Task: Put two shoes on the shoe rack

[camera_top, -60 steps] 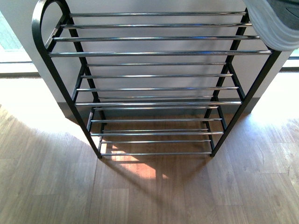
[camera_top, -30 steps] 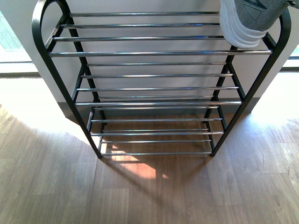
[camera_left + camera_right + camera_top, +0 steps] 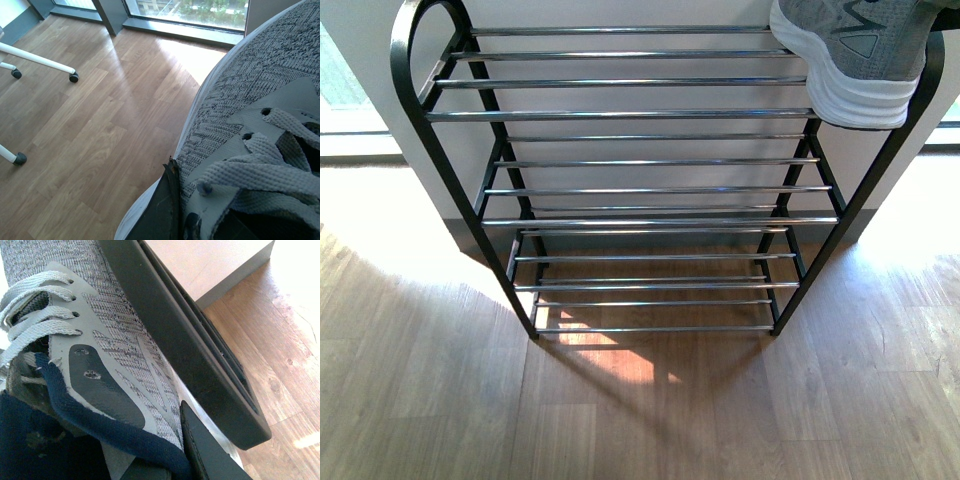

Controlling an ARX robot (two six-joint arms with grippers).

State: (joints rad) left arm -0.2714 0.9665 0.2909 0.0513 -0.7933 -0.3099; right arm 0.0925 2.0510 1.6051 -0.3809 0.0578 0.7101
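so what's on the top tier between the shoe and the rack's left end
Nothing: in the front view the top-tier bars run bare from the shoe to the rack's left end.

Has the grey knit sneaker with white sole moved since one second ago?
Yes. The grey knit sneaker moved down a little, by the black metal shoe rack's right post.

Quick tally: 1 shoe rack (image 3: pixel 640 190), and its top tier is 4 silver bars (image 3: pixel 620 82). The lower tiers overlap too much to count cleanly. There are 2 grey sneakers overall: 1 sneaker (image 3: pixel 860 50) at the right end of the rack's top tier, and a 2nd sneaker (image 3: pixel 250 115) that only the left wrist camera catches. There are also 3 black casters (image 3: pixel 73 77) on white legs.
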